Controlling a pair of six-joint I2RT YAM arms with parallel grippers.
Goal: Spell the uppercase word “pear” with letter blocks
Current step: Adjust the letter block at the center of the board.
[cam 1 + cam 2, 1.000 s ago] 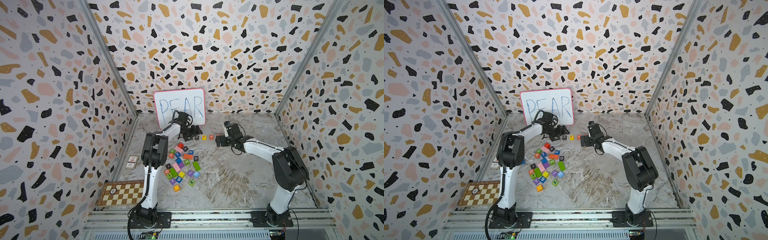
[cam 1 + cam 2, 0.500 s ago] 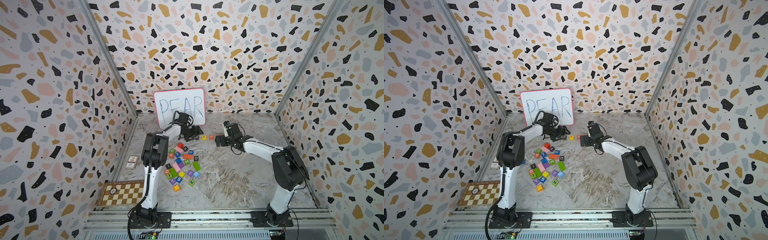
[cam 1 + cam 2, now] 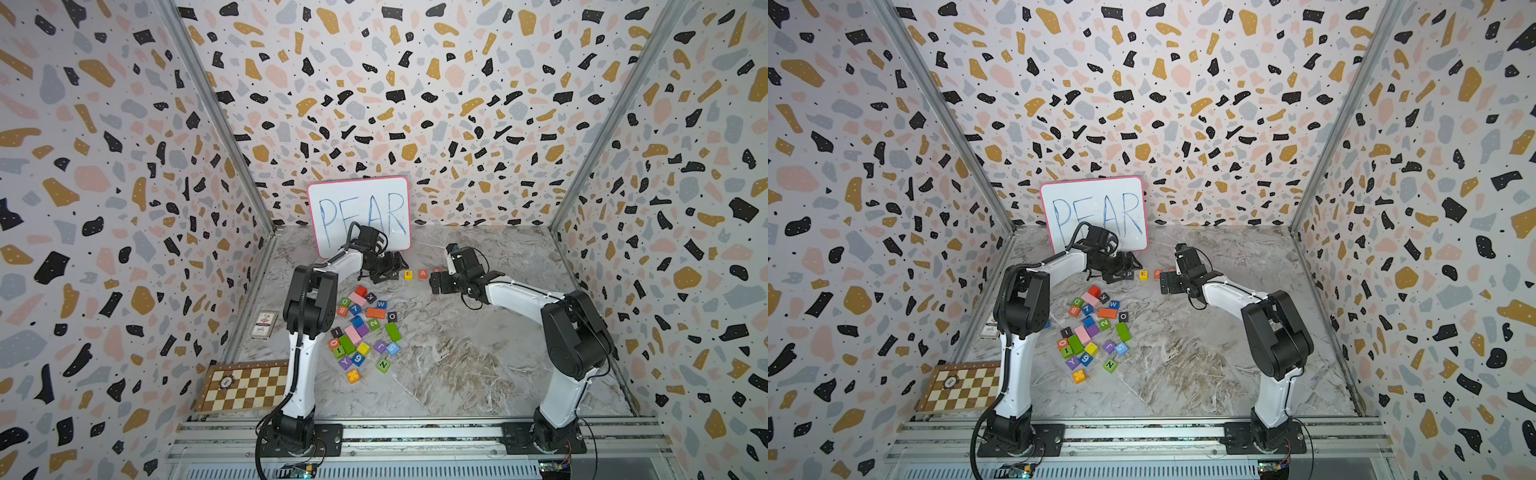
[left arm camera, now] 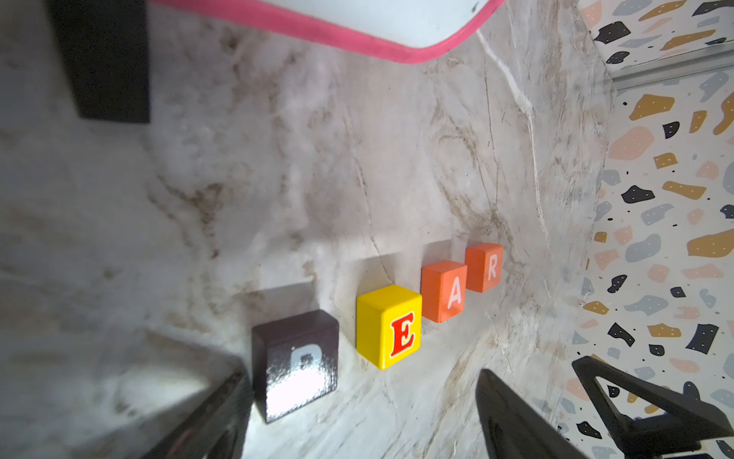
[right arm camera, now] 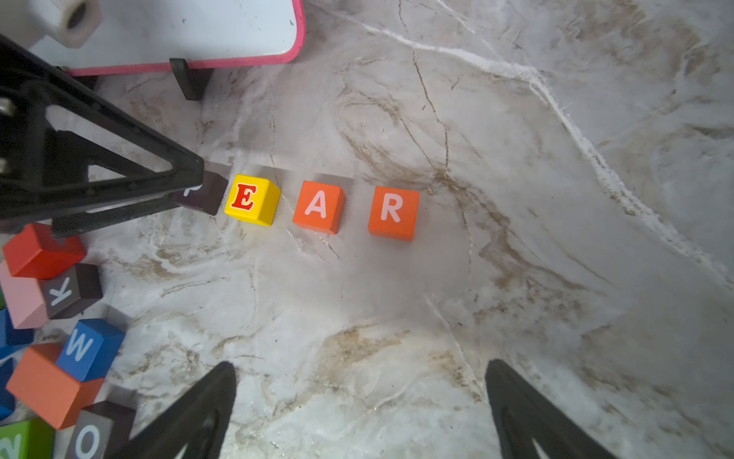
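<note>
Black P cube, yellow E cube, orange A cube, orange-red R cube run toward three o'clock; left end effector, right end effector both released.

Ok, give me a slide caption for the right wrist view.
Blocks P, E, A, R lined up on the table, open left end effector at the P.

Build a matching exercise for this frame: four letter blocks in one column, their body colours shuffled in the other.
Blocks:
1. P block
2. E block
3. W block
4. A block

Colours:
a. yellow
b. blue
c. black
d. orange

Pairs: 1-c, 2-a, 3-b, 4-d
</note>
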